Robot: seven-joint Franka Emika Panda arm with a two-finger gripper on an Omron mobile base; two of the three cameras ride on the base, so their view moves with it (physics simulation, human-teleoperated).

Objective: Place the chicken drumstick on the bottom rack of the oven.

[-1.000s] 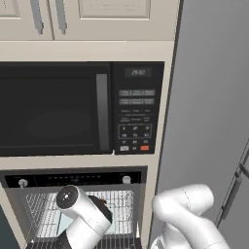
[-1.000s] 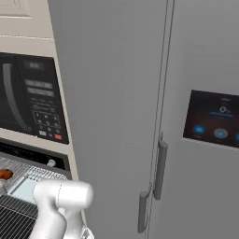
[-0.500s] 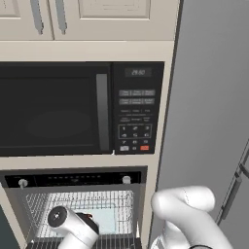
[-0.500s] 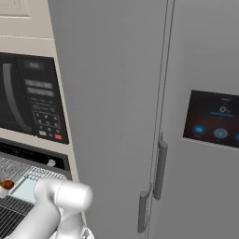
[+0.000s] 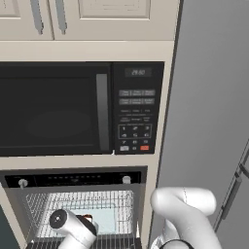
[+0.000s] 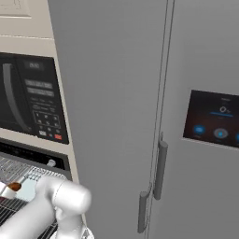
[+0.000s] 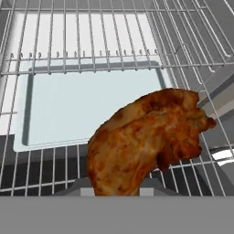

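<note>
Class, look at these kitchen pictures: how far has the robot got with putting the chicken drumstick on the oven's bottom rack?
Done: the oven is open and the arm reaches into it. In hand: the drumstick sits right in front of the hand camera, apparently held at the gripper, above the wire rack and beside a pale tray. Left: lowering it onto the bottom rack and letting go.

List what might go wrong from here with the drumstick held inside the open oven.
1. The chicken drumstick hangs over both a pale tray and the wire grid; a release here might land it on the tray rather than the bottom rack.
2. An upper wire shelf sits close above, so lifting the hand could knock it.
3. The drumstick sits between the fingertips at one end; it might slip early.
</note>
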